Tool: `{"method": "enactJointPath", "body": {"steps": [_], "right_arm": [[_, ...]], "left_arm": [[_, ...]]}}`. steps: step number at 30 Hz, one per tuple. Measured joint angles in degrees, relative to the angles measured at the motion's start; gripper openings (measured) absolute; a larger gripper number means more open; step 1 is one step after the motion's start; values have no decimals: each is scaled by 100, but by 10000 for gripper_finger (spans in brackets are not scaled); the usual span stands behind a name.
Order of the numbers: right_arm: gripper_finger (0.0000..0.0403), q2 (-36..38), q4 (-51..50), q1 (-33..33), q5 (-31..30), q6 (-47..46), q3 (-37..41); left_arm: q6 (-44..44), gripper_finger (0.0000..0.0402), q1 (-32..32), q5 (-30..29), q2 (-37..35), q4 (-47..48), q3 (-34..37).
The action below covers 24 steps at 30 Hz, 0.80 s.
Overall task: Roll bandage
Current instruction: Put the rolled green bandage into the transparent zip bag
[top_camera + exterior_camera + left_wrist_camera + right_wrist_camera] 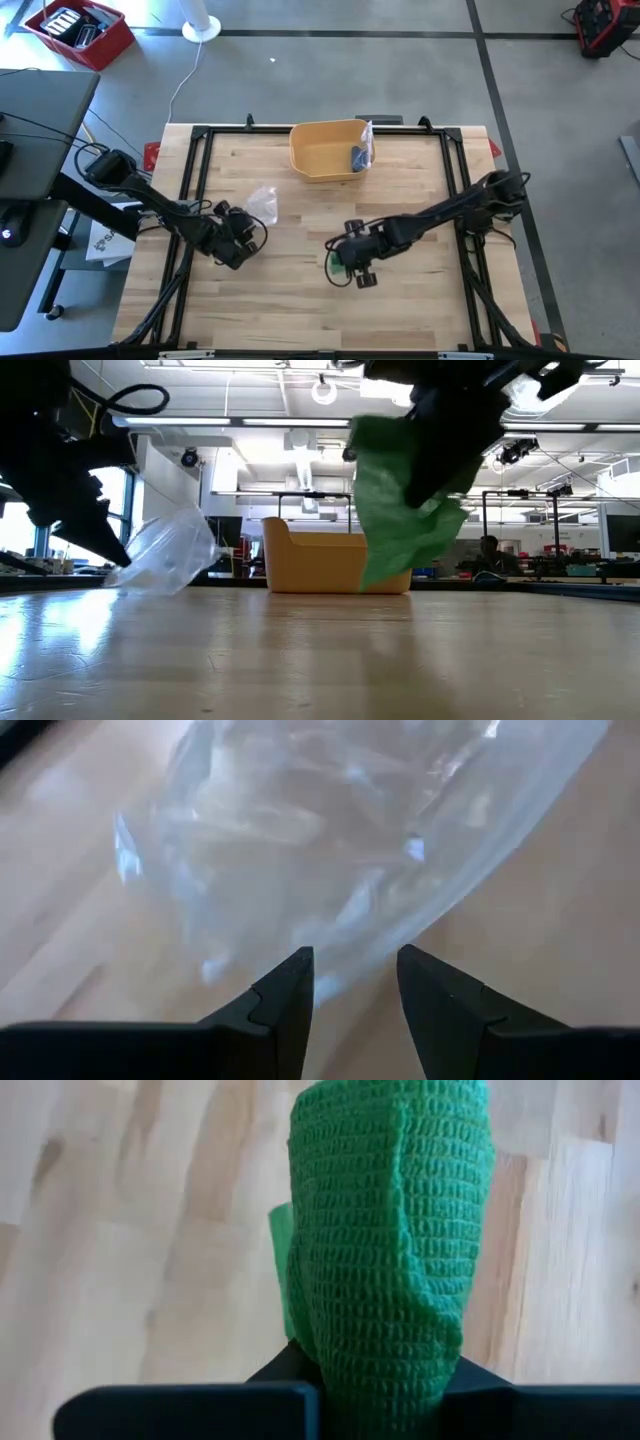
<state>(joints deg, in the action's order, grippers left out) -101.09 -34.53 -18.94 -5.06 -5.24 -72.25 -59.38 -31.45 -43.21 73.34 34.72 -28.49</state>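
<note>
A yellow, open-topped plastic bin (325,152) sits at the middle of the far edge of the pale wooden plank worktop (300,300), with a small blue item and a bit of clear wrapping (361,152) against its right inner wall. A crumpled clear plastic bag (262,203), glossy and wrinkled, lies left of centre, nothing standing between it and the bin. The left tool (240,240) hangs just at the near edge of that bag, its two dark fingers (285,1005) spread apart with bare wood and the bag's rim showing between them, gripping nothing. The right tool (350,262) is near the middle of the worktop, pressed together on a soft green knitted bandage (390,1260), whose open weave folds into a loose lump; in the low view the cloth (400,510) droops below the tool, clear of the surface, in front of the bin.
</note>
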Motion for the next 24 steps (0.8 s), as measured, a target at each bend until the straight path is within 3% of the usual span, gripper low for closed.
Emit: {"method": "enactJointPath", "body": {"steps": [4,7,12,17,24], "right_arm": [[42,161,-6,-297,-355,-306,0],[42,217,-9,-468,-590,-424,0],[42,222,3,-599,-716,-553,0],[42,220,-39,-743,-724,-693,0],[42,222,-43,-912,-800,-873,0]], "left_arm": [[-287,122,-59,-309,-9,-58,37],[307,89,-148,-363,-7,-340,-14],[1594,10,-286,-273,-7,-1578,-25],[1914,20,-449,-302,-7,-1506,-262],[2365,69,-368,371,-7,-469,-261]]}}
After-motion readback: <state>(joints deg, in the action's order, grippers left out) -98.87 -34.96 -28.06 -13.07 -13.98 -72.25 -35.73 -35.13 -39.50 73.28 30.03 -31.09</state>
